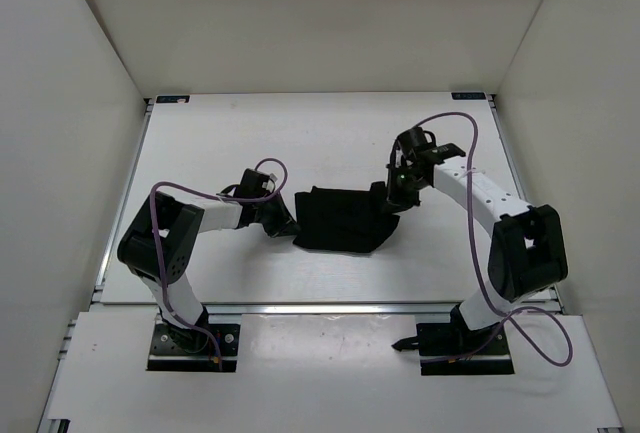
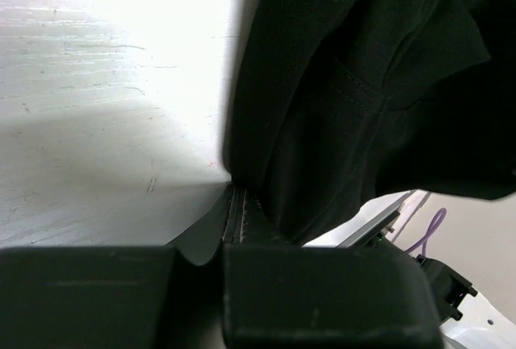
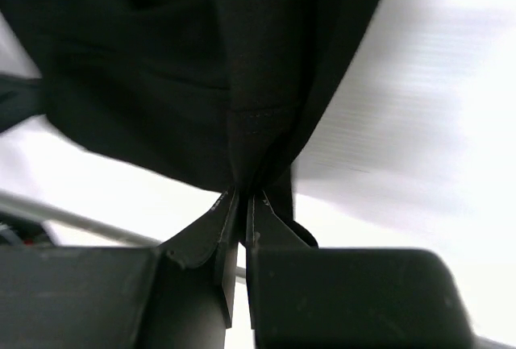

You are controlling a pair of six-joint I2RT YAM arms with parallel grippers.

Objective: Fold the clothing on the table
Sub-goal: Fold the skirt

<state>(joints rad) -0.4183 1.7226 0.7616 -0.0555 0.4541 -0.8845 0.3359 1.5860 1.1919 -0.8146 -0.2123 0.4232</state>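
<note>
Top external shows the clothing (image 1: 340, 220), likely light and floppy, lying mid-worktop (image 1: 300, 133), with the left end effector (image 1: 282, 221) clamped on its 9 o'clock edge and the right end effector (image 1: 398, 198) on its 2 o'clock corner, both sensible holds.

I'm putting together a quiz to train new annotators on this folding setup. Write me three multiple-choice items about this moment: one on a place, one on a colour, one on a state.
1. Where does the clothing lie on the table?
A. Against the far rail
B. Near the middle
C. Hanging off the near edge

2. What colour is the clothing?
A. White
B. Red
C. Black

3. What state are the left claw and the right claw in?
A. Both shut on the clothing
B. Both wide open above it
C. Only the right one grips it

Answers:
1 B: the top view shows it mid-table, with a claw at each side.
2 C: it is plain black in every view.
3 A: each wrist view shows a fabric edge pinched in its claw.
</note>
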